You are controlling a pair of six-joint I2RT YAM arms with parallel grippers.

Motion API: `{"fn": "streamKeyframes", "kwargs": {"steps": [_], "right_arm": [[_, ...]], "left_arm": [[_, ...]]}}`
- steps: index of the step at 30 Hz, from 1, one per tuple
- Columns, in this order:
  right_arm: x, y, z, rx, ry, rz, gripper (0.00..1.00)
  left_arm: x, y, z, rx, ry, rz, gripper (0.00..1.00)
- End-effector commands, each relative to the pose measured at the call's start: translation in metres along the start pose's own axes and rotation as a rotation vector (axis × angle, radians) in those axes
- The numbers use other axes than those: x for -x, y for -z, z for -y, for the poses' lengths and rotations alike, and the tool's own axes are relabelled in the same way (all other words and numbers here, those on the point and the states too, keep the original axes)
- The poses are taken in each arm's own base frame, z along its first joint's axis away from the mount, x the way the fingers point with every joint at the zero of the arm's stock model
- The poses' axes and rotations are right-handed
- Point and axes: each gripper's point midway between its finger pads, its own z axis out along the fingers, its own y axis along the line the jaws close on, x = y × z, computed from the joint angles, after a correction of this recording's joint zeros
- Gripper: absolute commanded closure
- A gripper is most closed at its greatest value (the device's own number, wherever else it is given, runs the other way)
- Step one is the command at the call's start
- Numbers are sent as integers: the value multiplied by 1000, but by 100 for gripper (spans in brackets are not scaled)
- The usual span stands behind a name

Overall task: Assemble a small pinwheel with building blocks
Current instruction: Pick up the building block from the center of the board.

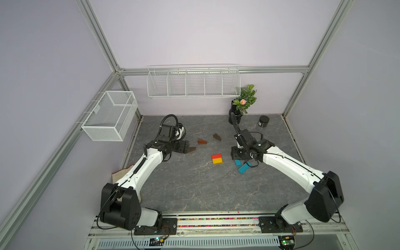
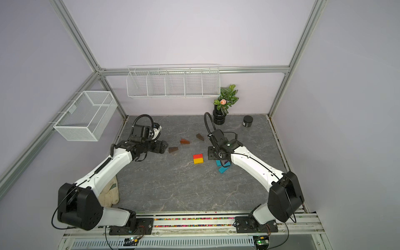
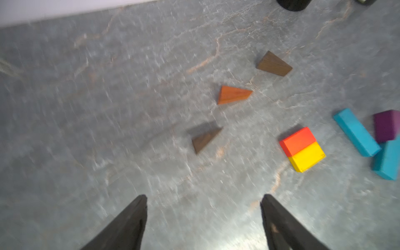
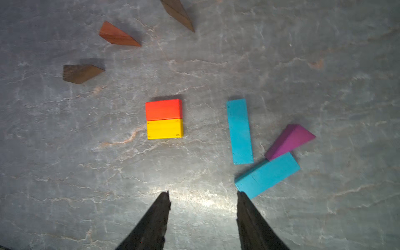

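Hovering empty, fingers apart: left hand by the wedges, right hand by the bars. Red-yellow square sits well off every desk edge, likely leaving room for blades.

Black jar, potted plant (flowering) — mesh basket

No text, number, brand or sign can be read in any view. The black jar, near the far right corner of the table, carries a pale patch on its side that may be a label, but it is too small to make out. The building blocks show only plain coloured faces.
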Motion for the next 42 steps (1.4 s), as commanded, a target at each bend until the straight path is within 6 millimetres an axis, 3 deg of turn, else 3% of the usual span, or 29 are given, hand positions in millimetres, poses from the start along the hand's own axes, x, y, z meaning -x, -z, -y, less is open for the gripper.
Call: {"fn": "streamKeyframes", "kwargs": {"steps": [1,6,12,18,22,32,42], "right_arm": [[-11,13,14,6,-5,9,46],[-22,24,32,13,-28,27,45],[-30,31,49,7,-42,27,44],[-33,37,59,7,-57,37,43],[-36,38,64,7,-66,38,44],[-40,36,70,8,-88,36,43],[-42,30,68,29,-105,31,43]], "left_arm": [[-30,-24,3,-57,-210,-219,26],[-15,-60,8,-90,-266,-270,37],[-12,-96,24,-71,-390,-305,37],[-27,-126,31,-68,-407,-371,40],[-35,-141,24,-34,-386,-411,53],[-44,-141,35,-91,-356,-429,98],[-85,-99,102,-216,-437,-426,100]]}}
